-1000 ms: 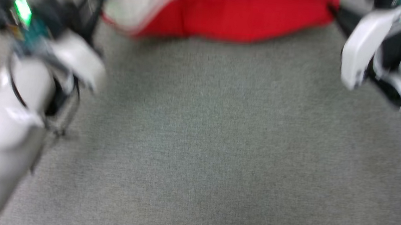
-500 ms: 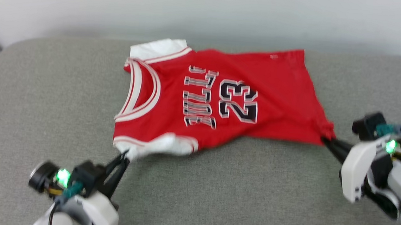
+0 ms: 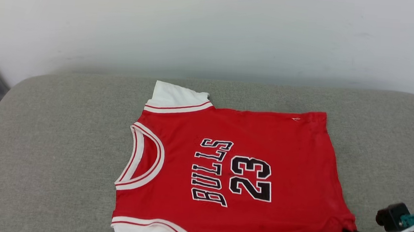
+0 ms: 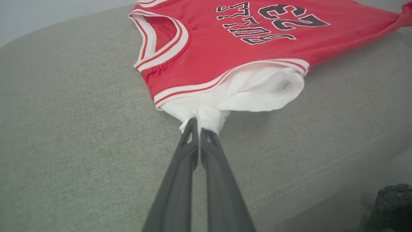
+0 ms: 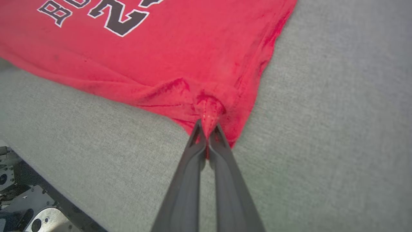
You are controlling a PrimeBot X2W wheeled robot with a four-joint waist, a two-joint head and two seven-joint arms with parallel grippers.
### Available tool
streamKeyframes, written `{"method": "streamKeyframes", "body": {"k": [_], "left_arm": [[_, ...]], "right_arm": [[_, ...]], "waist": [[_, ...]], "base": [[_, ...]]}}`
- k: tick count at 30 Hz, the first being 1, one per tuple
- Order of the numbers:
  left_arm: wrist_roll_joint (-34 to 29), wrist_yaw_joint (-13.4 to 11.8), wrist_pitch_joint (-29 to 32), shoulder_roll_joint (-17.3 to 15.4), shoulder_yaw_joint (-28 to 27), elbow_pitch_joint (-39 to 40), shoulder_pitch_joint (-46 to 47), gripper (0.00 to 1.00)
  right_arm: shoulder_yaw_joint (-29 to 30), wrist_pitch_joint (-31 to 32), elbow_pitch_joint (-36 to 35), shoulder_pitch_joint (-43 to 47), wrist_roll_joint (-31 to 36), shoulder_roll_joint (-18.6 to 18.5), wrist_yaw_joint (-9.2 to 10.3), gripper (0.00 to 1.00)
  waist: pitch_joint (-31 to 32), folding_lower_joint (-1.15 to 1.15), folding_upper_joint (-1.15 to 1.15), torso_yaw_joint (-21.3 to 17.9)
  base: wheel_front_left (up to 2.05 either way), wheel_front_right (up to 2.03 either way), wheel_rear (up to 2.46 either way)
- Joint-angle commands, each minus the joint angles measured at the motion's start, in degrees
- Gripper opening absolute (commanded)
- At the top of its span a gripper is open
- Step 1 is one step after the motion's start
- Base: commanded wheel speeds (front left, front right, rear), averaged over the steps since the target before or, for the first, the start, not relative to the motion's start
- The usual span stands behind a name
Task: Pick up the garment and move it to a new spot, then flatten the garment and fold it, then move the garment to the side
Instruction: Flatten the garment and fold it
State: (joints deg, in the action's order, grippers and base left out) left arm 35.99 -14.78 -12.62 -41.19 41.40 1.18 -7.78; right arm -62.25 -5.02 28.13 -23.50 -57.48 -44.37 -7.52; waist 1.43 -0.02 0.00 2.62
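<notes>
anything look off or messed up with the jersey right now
Nothing torn or spilled. The garment lies mostly flat, but its near white sleeve is bunched in the shut left gripper and bulges open, and a hem corner is puckered into wrinkles where the right gripper pinches it.

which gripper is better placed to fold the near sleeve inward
Left, likely: the left gripper is shut on the near white sleeve of the garment; the right gripper pinches the hem corner.
</notes>
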Motion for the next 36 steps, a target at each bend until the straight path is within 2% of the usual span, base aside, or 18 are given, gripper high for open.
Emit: {"method": "streamKeyframes", "body": {"k": [1, 10, 17, 30, 36], "left_arm": [[0.36, -0.49, -0.19, -0.47, 0.15, 0.48, -1.49, 0.0], [1.45, -2.25, -0.41, -1.5, -0.27, 1.7, -5.19, 0.0], [-0.31, -1.32, -0.22, -1.44, -0.81, 1.31, 0.05, 0.0], [-5.06, 5.39, 3.03, -1.35, -1.28, -3.79, 18.63, 0.0], [-6.42, 8.47, 3.44, -0.3, -1.13, -8.26, 25.84, 0.0]], "right_arm": [[0.55, -0.11, -0.69, 2.79, -0.02, -0.82, 0.06, 0.0], [7.2, 1.25, -6.2, 12.97, 1.43, -2.87, 0.06, 0.0], [13.91, 4.03, -9.45, 13.68, 5.59, -1.56, 0.06, 0.0], [29.31, 12.71, -17.81, 15.06, 13.4, 0.7, 0.06, 0.0], [33.89, 16.18, -20.5, 15.67, 16.43, 2.39, 0.06, 0.0]], "waist": [[0.27, 0.02, 0.0, 0.12], [-0.06, 0.02, 0.0, 0.48], [-1.85, 0.02, 0.0, 0.38], [-8.01, 0.02, 0.0, -0.32], [-12.56, 0.02, 0.0, -1.01]], "base": [[0.0, 0.0, 0.0], [0.0, 0.0, 0.0], [0.0, 0.0, 0.0], [0.0, 0.0, 0.0], [0.0, 0.0, 0.0]]}}
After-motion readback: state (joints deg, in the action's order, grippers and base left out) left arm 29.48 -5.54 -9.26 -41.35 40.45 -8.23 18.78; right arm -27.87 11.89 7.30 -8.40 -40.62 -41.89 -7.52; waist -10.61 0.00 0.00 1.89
